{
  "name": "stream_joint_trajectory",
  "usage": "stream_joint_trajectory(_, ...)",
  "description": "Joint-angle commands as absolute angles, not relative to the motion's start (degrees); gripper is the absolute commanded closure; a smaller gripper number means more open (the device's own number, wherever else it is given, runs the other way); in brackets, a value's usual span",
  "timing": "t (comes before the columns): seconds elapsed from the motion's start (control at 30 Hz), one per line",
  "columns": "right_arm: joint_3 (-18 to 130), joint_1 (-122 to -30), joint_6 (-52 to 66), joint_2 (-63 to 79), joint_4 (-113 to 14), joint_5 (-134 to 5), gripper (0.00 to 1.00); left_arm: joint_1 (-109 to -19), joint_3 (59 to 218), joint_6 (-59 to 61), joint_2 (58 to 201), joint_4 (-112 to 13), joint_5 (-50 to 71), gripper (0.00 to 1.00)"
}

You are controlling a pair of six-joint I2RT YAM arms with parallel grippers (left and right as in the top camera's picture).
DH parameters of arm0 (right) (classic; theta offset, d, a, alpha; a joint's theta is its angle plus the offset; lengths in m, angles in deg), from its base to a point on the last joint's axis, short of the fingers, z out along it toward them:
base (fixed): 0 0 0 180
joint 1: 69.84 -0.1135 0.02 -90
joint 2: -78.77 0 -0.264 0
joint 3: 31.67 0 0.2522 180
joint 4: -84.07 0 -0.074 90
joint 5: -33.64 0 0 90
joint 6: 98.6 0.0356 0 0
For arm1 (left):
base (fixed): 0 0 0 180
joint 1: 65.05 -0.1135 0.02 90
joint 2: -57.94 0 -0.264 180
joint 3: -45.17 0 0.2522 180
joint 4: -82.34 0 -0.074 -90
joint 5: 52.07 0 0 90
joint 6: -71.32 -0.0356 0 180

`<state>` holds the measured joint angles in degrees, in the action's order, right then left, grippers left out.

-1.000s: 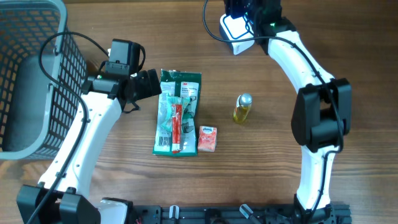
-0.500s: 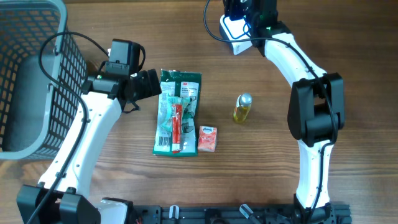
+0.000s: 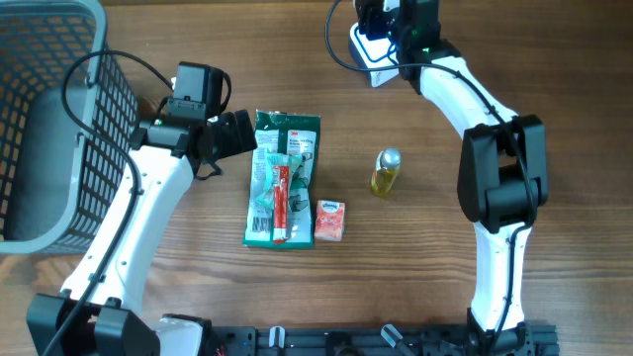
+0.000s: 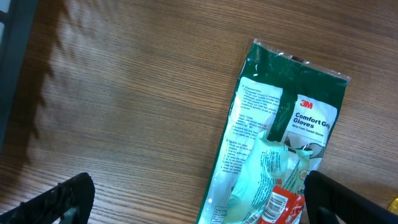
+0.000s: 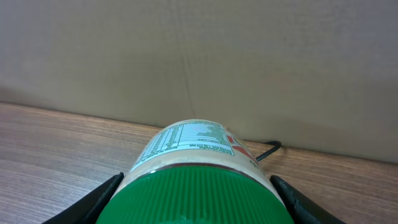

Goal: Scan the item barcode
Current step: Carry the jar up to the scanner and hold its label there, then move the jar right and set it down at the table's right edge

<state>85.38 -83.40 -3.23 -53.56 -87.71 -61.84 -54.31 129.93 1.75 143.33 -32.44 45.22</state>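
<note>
A jar with a green ribbed lid (image 5: 199, 196) and a printed label (image 5: 193, 140) fills the right wrist view. My right gripper (image 5: 199, 208) is shut on it, one dark finger (image 5: 102, 199) on either side of the lid. In the overhead view that gripper (image 3: 396, 22) is at the table's far edge, just above a white scanner (image 3: 370, 45); the jar itself is hidden there. My left gripper (image 3: 242, 133) hangs open over the left edge of a green glove packet (image 4: 280, 137), its fingers (image 4: 62, 199) wide apart with nothing between them.
On the glove packet (image 3: 282, 178) lies a red tube with a barcode (image 3: 280, 203). A pink tissue pack (image 3: 330, 220) and a small yellow bottle (image 3: 385, 172) sit to its right. A grey wire basket (image 3: 49, 129) stands at the far left.
The right arm's wrist has lowered slightly over the scanner, still holding the jar. The left arm has not moved.
</note>
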Motion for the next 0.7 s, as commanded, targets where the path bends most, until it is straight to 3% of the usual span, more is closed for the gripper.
stream_joint_trajectory(0.0,85.5,-82.8,-1.0,-54.0,-90.4,-60.9,0.62,-54.6,130.8,1.0,142.8,-32.4,45.7,0.0)
stream_joint_trajectory(0.27,85.6,-77.8,6.2,-40.8,-82.4,-68.9,0.64,-54.6,130.8,1.0,142.8,-32.4,45.7,0.0)
stream_joint_trajectory(0.47,85.6,-71.2,6.4,-25.7,-54.6,-67.4,0.63,-54.6,130.8,1.0,142.8,-32.4,45.7,0.0)
stream_joint_trajectory(0.67,85.6,-64.6,2.6,-21.4,-28.9,-62.6,0.63,-54.6,130.8,1.0,142.8,-32.4,45.7,0.0)
